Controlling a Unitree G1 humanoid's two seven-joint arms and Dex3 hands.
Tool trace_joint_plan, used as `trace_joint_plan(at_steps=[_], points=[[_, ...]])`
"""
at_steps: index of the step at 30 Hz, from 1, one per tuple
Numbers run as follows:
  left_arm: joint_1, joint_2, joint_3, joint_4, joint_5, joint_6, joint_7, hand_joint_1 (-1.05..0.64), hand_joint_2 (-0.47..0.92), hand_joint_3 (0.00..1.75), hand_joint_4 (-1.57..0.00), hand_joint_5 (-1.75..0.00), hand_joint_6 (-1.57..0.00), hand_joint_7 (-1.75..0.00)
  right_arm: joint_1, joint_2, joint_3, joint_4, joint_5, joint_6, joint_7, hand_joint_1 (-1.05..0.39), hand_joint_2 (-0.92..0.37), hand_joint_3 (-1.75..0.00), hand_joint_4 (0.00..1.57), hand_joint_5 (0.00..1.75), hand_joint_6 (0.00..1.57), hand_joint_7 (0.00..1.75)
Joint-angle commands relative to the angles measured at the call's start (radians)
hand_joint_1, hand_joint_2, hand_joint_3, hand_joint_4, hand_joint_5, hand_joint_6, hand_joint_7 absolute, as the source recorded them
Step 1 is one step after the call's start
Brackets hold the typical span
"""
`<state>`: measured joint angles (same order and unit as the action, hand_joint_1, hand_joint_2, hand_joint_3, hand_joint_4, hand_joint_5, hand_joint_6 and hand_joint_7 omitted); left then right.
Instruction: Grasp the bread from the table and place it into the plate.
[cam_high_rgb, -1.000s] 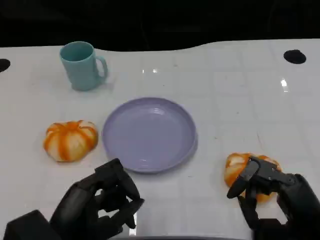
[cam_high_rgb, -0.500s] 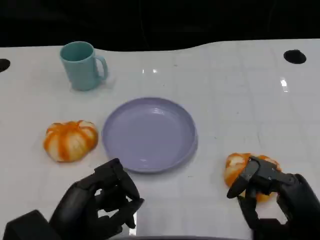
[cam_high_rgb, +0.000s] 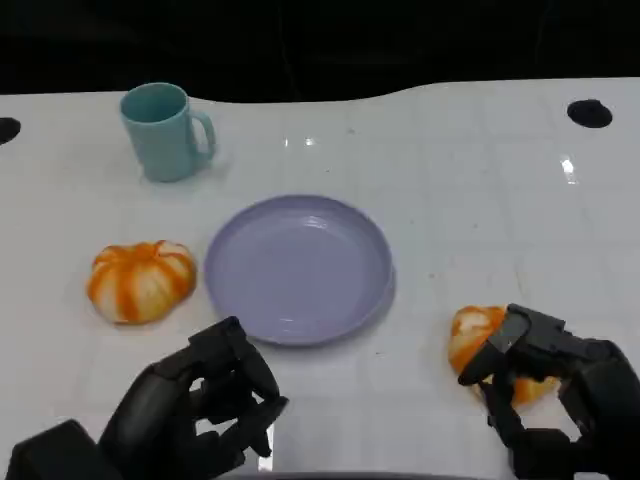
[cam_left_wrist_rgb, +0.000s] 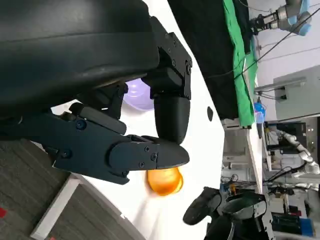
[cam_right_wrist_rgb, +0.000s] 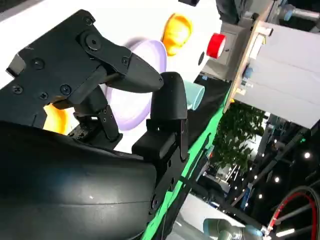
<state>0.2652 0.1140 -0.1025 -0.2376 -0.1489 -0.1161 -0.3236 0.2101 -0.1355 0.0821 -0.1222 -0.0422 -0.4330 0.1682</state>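
Two orange-and-white pumpkin-shaped breads lie on the white table. One bread (cam_high_rgb: 141, 280) (cam_right_wrist_rgb: 176, 31) sits left of the lilac plate (cam_high_rgb: 300, 268) (cam_right_wrist_rgb: 137, 85) (cam_left_wrist_rgb: 137, 95). The other bread (cam_high_rgb: 474, 338) (cam_left_wrist_rgb: 165, 181) (cam_right_wrist_rgb: 56, 117) lies right of the plate, near the front edge. My right hand (cam_high_rgb: 548, 385) (cam_left_wrist_rgb: 225, 215) arches over this bread's right half, fingers nearly closed above it; the bread rests on the table. My left hand (cam_high_rgb: 195, 410) hovers in front of the plate, fingers loosely bent, holding nothing.
A teal mug (cam_high_rgb: 165, 130) (cam_right_wrist_rgb: 194, 95) stands at the back left. Black round holes (cam_high_rgb: 589, 113) mark the table's far corners. A red button (cam_right_wrist_rgb: 216, 46) sits beyond the table.
My right hand has risen slightly, its fingers still over the right bread. The left hand, both breads and the plate stay put.
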Motion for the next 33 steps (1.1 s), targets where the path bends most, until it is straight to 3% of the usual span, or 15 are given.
trace_joint_plan(at_steps=[1,6,8,10,11,13,16,22,28,33], points=[[0.001,0.01,0.01,-0.006,-0.001,0.0,0.004,-0.55,0.92,0.39,-0.7,-1.75,-0.49,-1.75,-0.01,-0.051,-0.023,-0.065,-0.013,0.078,0.024,-0.25,-0.45,-1.06,0.56,1.4,0.56,1.06],[0.0,0.008,0.012,0.001,0.0,-0.009,0.003,-0.55,0.92,0.39,-0.7,-1.75,-0.48,-1.75,-0.026,-0.165,-0.033,-0.189,-0.144,0.212,0.076,-0.34,-0.46,-0.93,0.35,1.24,0.37,0.84],[0.001,0.008,0.013,0.002,-0.003,-0.009,0.002,-0.55,0.92,0.39,-0.7,-1.75,-0.48,-1.75,-0.028,-0.189,-0.033,-0.22,-0.179,0.244,0.086,-0.36,-0.53,-0.76,0.29,1.14,0.37,0.69],[0.001,0.008,0.013,0.002,-0.004,-0.009,0.002,-0.55,0.92,0.39,-0.7,-1.75,-0.48,-1.75,-0.027,-0.193,-0.032,-0.232,-0.184,0.259,0.086,-0.37,-0.55,-0.72,0.28,1.12,0.38,0.64],[0.001,0.008,0.013,0.001,-0.005,-0.006,0.001,-0.55,0.92,0.39,-0.7,-1.75,-0.48,-1.75,-0.03,-0.222,-0.035,-0.265,-0.233,0.292,0.101,-0.37,-0.56,-0.71,0.28,1.12,0.38,0.63],[0.001,0.011,0.012,-0.002,-0.001,-0.003,0.002,-0.54,0.92,0.39,-0.7,-1.75,-0.48,-1.74,-0.034,-0.272,-0.045,-0.321,-0.314,0.343,0.132,-0.36,-0.7,-0.32,0.16,0.95,0.4,0.36],[0.002,0.011,0.01,-0.002,0.007,-0.004,0.005,-0.54,0.92,0.39,-0.7,-1.75,-0.48,-1.74,-0.036,-0.315,-0.053,-0.368,-0.376,0.378,0.162,-0.35,-0.79,-0.07,0.1,0.77,0.42,0.16],[0.001,0.009,0.004,-0.003,0.01,-0.002,0.006,-0.54,0.92,0.4,-0.7,-1.75,-0.48,-1.75,-0.049,-0.387,-0.044,-0.44,-0.478,0.426,0.233,-0.37,-0.77,0.0,0.0,0.56,0.29,0.02],[-0.002,0.006,-0.003,-0.003,0.018,0.0,0.011,-0.55,0.92,0.4,-0.7,-1.75,-0.47,-1.75,-0.075,-0.399,-0.004,-0.466,-0.59,0.466,0.278,-0.36,-0.74,0.0,0.0,0.51,0.29,0.02],[-0.001,-0.002,-0.006,-0.004,0.019,0.004,0.014,-0.55,0.92,0.4,-0.7,-1.75,-0.47,-1.75,-0.125,-0.388,0.051,-0.411,-0.682,0.473,0.273,-0.37,-0.74,0.0,0.01,0.52,0.33,0.03]])
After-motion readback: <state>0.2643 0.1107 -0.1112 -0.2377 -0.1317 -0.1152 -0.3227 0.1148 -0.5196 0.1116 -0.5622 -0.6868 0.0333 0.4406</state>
